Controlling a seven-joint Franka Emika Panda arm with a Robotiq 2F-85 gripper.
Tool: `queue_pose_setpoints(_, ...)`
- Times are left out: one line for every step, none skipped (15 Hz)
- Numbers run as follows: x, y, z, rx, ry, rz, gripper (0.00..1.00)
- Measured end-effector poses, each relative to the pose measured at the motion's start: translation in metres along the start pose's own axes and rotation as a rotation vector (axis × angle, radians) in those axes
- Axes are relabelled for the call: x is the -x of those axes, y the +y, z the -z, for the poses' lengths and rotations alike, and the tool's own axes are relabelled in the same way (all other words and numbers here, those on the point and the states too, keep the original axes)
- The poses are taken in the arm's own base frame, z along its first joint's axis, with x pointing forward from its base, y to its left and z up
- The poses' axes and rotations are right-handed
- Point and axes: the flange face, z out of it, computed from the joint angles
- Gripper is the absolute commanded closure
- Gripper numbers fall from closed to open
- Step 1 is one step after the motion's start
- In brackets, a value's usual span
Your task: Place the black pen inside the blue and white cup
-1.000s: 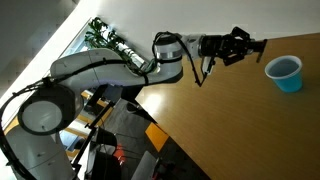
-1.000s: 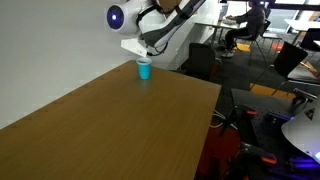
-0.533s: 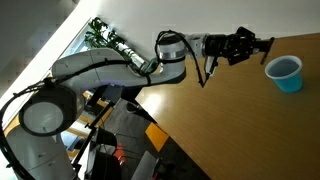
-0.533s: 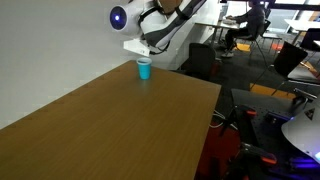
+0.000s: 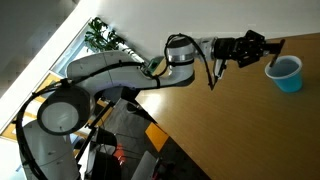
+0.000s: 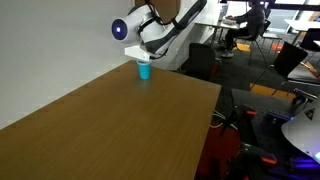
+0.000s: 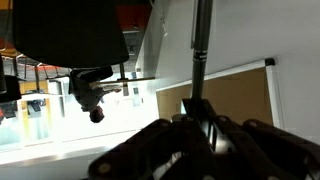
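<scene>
In the wrist view the gripper point(image 7: 203, 112) is clamping the black pen point(image 7: 199, 50). Its jaws are closed on one end while the shaft is sticking straight out beyond them. The fingers are showing only as a dark, blurred mass along the bottom edge. In an exterior view the gripper point(image 5: 264, 45) is hovering above the wooden table point(image 5: 240, 130), just beside the blue and white cup point(image 5: 285, 73), and the pen there is a thin dark sliver, hard to make out. The cup is standing upright. In an exterior view the cup point(image 6: 144, 69) is sitting at the table's far end, with the arm point(image 6: 165, 22) reaching above it; the gripper there is too small to make out.
</scene>
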Motion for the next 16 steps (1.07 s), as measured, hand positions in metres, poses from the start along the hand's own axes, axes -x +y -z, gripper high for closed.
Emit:
queue_pose_setpoints(0.004, -0.001, -0.003, -0.007, -0.004, 0.002, 0.97)
queue_pose_setpoints(0.007, -0.003, -0.005, -0.014, -0.010, 0.003, 0.97)
queue_pose_setpoints(0.011, -0.005, -0.008, -0.022, -0.018, 0.003, 0.97)
queue_pose_setpoints(0.014, -0.006, -0.009, -0.029, -0.023, 0.003, 0.97)
queue_pose_setpoints(0.017, -0.008, -0.010, -0.036, -0.028, 0.004, 0.97)
queue_pose_setpoints(0.021, -0.009, -0.012, -0.041, -0.032, 0.005, 0.97)
queue_pose_setpoints(0.024, -0.010, -0.012, -0.044, -0.033, 0.006, 0.97)
queue_pose_setpoints(0.027, -0.011, -0.013, -0.046, -0.034, 0.007, 0.97)
queue_pose_setpoints(0.030, -0.012, -0.014, -0.048, -0.035, 0.009, 0.97)
queue_pose_setpoints(0.032, -0.013, -0.015, -0.049, -0.035, 0.010, 0.97)
queue_pose_setpoints(0.035, -0.013, -0.017, -0.050, -0.034, 0.011, 0.97)
queue_pose_setpoints(0.038, -0.013, -0.018, -0.050, -0.033, 0.013, 0.97)
queue_pose_setpoints(0.040, -0.014, -0.019, -0.050, -0.033, 0.016, 0.97)
queue_pose_setpoints(0.043, -0.014, -0.020, -0.050, -0.032, 0.019, 0.97)
queue_pose_setpoints(0.046, -0.014, -0.022, -0.050, -0.032, 0.023, 0.97)
queue_pose_setpoints(0.049, -0.014, -0.023, -0.049, -0.032, 0.027, 0.97)
